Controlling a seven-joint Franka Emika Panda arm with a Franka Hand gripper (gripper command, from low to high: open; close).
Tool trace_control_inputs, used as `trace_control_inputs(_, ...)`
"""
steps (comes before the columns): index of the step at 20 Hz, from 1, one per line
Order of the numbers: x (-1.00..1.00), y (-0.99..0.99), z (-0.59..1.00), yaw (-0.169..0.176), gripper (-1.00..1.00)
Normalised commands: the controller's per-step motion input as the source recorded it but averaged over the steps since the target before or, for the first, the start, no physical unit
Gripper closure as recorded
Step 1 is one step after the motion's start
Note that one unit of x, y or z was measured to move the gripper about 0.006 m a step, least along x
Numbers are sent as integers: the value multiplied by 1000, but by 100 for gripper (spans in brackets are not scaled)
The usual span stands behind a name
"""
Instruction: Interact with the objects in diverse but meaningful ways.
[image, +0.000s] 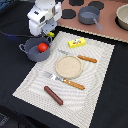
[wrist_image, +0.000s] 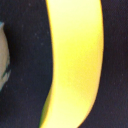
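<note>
My gripper (image: 46, 31) hangs at the far corner of the placemat, down beside the grey two-handled pot (image: 35, 50), which holds the red tomato (image: 43, 47). A bit of yellow banana (image: 50, 34) shows right under the gripper. In the wrist view the banana (wrist_image: 74, 60) fills the frame very close up, and no finger shows, but my gripper is open, so it is not held. The yellow packet (image: 76, 42) and the brown sausage (image: 53, 95) lie on the mat. The long-handled saucepan (image: 89, 15) stands on the brown board.
A striped placemat (image: 30, 82) carries a wooden plate (image: 69, 66), a knife (image: 82, 58) and a fork (image: 62, 80). The brown stove board (image: 110, 27) has black burner discs and a bowl (image: 123, 16) at the exterior view's right edge. Black cloth covers the table.
</note>
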Motion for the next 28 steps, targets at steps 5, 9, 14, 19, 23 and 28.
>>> trace_control_inputs(5, -216, 25, -298, 0, 100)
trace_control_inputs(9, -153, 23, -259, 0, 100)
trace_control_inputs(14, -105, 9, -127, 0, 100)
trace_control_inputs(19, 7, 172, 851, 1, 100)
trace_control_inputs(23, 0, 79, 949, 0, 100)
trace_control_inputs(28, 5, 4, 697, 0, 100)
